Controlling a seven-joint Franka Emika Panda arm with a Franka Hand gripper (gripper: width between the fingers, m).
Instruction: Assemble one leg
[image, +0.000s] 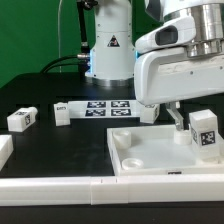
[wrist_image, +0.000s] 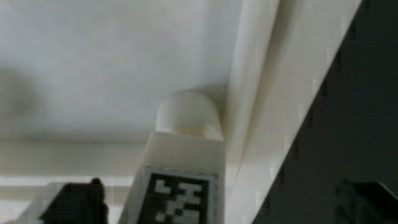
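Observation:
A white leg (image: 204, 133) with a black-and-white tag stands upright at the right-hand corner of the large white panel (image: 145, 150). My gripper (image: 200, 115) is around it from above. In the wrist view the leg (wrist_image: 178, 150) runs between my two dark fingertips (wrist_image: 75, 200), with a gap on each side, so the jaws are open and do not touch it. The leg's rounded end sits by the raised rim of the panel (wrist_image: 107, 70). My gripper's midpoint (wrist_image: 217, 205) lies just beside the leg.
Two more legs (image: 22, 118) (image: 61, 111) lie at the exterior view's left, with a third white part (image: 4, 150) at the left edge. The marker board (image: 105, 106) lies behind the panel. A long white border bar (image: 60, 190) runs along the front.

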